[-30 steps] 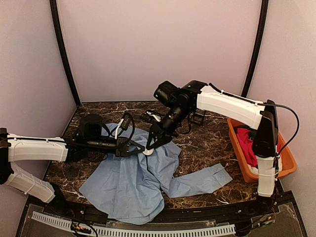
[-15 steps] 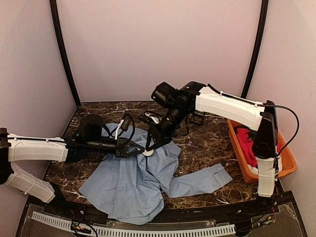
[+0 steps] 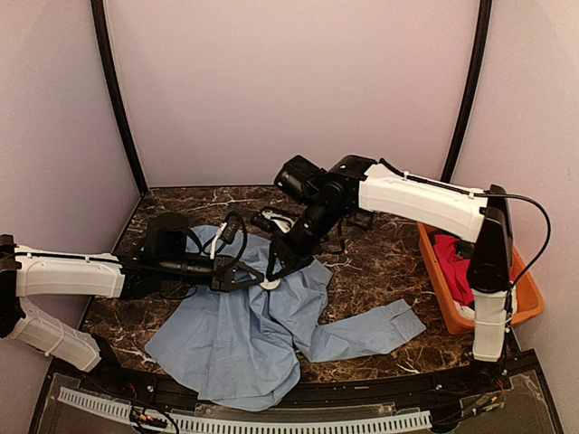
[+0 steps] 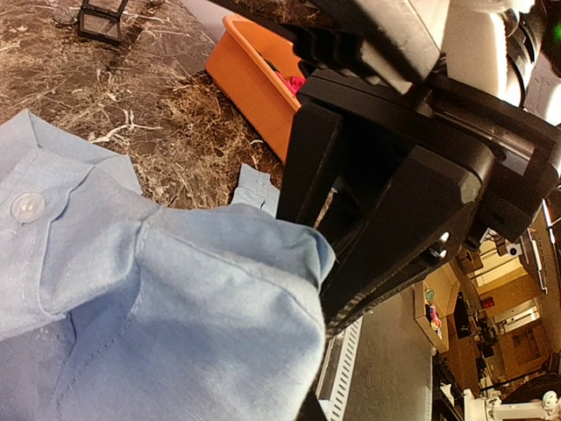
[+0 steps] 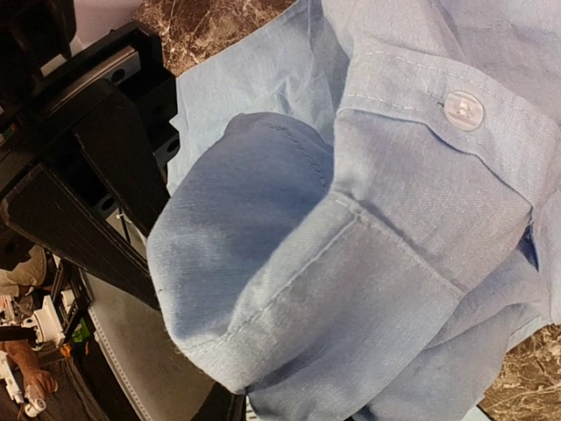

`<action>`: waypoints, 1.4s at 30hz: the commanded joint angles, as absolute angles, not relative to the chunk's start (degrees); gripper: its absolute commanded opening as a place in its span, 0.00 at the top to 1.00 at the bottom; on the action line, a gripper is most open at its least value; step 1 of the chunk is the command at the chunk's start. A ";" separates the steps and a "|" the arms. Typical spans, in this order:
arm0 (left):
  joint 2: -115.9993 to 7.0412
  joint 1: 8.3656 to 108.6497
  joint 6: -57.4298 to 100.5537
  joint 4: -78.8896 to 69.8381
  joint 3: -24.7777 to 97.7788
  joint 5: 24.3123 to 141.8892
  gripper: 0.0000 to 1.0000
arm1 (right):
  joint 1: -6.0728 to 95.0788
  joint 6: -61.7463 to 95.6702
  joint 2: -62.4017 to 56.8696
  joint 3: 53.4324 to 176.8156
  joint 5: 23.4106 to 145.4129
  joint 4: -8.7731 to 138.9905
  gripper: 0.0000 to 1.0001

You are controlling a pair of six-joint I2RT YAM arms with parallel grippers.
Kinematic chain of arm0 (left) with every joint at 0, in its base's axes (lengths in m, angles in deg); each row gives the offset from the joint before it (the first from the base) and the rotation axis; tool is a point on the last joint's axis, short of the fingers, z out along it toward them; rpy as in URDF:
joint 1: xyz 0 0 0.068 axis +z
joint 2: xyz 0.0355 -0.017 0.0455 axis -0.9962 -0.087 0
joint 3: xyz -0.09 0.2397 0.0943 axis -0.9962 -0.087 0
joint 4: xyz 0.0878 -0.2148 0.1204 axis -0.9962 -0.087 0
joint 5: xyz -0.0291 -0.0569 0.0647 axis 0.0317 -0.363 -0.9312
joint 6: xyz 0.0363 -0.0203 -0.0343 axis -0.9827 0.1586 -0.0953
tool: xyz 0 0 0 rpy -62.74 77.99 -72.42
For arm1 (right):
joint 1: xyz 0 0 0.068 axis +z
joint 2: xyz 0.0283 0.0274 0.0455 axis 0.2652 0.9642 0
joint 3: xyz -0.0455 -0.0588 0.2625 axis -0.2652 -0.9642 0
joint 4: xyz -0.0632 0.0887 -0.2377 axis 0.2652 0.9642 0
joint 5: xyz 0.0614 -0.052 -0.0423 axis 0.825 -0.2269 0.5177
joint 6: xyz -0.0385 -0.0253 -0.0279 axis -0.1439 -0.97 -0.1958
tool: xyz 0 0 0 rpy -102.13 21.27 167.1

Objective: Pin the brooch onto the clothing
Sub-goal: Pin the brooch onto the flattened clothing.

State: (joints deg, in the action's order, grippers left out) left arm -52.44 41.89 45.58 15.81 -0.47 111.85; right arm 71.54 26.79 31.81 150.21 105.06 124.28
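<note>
The light blue shirt (image 3: 262, 334) lies spread on the marble table. A fold of it is raised where both grippers meet. My left gripper (image 3: 251, 274) reaches in from the left and is shut on that fold; the cloth hides its fingers in the left wrist view (image 4: 175, 298). My right gripper (image 3: 276, 265) comes down from the right onto the same fold, its black body filling the left wrist view (image 4: 394, 193). The brooch (image 3: 270, 281), a small white disc, sits at its tips. In the right wrist view the fold (image 5: 289, 281) covers the jaws.
An orange bin (image 3: 523, 280) with a red garment (image 3: 452, 262) stands at the right edge; it also shows in the left wrist view (image 4: 250, 79). A small black frame (image 3: 362, 217) stands behind the shirt. Shirt buttons (image 5: 462, 110) lie near the fold.
My right arm has turned slightly at the wrist over the fold. The left arm and the shirt have hardly moved.
</note>
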 commanded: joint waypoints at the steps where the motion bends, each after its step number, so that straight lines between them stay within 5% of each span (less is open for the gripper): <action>1: -50.81 42.16 46.17 21.91 -0.07 113.38 0.99 | 72.42 25.97 31.30 148.47 100.88 124.19 0.82; 42: -51.22 42.20 48.20 23.52 0.95 114.56 0.99 | 75.14 36.60 27.60 139.09 91.92 105.58 0.84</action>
State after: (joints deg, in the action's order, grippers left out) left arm -53.20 43.07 47.50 16.29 -0.49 110.83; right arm 74.60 34.16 26.10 140.61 93.44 111.67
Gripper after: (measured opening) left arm 0.044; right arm 0.157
